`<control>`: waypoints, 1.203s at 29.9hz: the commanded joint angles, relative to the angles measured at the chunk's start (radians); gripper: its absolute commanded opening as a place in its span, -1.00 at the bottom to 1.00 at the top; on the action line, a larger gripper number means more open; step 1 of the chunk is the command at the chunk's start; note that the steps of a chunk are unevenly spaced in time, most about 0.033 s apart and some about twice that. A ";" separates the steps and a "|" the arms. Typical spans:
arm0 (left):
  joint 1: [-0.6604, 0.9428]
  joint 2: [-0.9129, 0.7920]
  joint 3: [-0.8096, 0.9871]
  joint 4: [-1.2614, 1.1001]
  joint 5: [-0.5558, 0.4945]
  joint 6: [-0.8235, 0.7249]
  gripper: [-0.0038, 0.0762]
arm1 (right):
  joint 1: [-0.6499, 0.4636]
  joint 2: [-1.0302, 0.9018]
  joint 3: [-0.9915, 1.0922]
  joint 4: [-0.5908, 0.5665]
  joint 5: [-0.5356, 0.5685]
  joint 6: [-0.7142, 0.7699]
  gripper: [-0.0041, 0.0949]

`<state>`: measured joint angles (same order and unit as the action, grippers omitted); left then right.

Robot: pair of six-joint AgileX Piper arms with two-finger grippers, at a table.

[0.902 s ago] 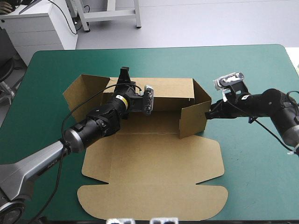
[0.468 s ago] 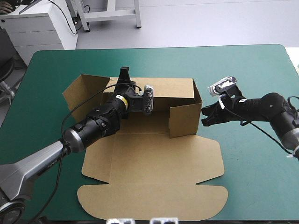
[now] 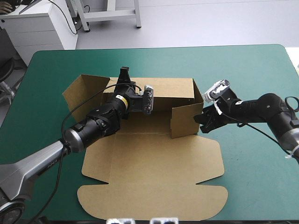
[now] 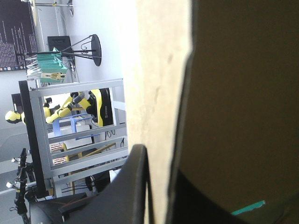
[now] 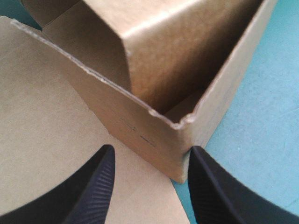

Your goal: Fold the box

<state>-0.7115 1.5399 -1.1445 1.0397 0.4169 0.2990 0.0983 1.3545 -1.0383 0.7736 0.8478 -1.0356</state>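
A: Left gripper (image 3: 124,71)?
B: Pinched on the box (image 3: 154,168) back wall, board between its fingers (image 4: 135,186).
A: Right gripper (image 5: 150,151)?
B: Spread, box corner between its fingers (image 5: 93,191); only its wrist view shows that gap.

The brown cardboard box (image 3: 154,158) is matt and faintly fibrous, its cut edges pale and ragged. The teal-green table cover (image 3: 233,70) looks smooth and matt. The right gripper (image 5: 150,151) has broad black fingers (image 5: 91,189), matt and finely ribbed.

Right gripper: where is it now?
High view: the right gripper is at the right-hand end of the box, at its raised side wall. In the right wrist view its open fingers stand either side of that wall's corner.
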 commanded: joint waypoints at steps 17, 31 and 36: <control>0.000 -0.003 -0.087 -0.339 0.176 0.236 -0.92 | 0.256 0.004 -0.021 -0.357 -0.478 0.518 -0.02; 0.000 -0.003 -0.087 -0.386 0.148 0.277 -0.92 | 0.316 0.091 -0.019 -0.406 -0.489 0.602 -0.41; 0.000 -0.003 -0.087 -0.386 0.147 0.269 -0.92 | 0.343 0.096 -0.012 -0.449 -0.475 0.637 -0.50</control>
<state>-0.7097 1.5514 -1.2300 0.7321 0.5233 0.5913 0.4154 1.4675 -1.0309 0.3210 0.3871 -0.4153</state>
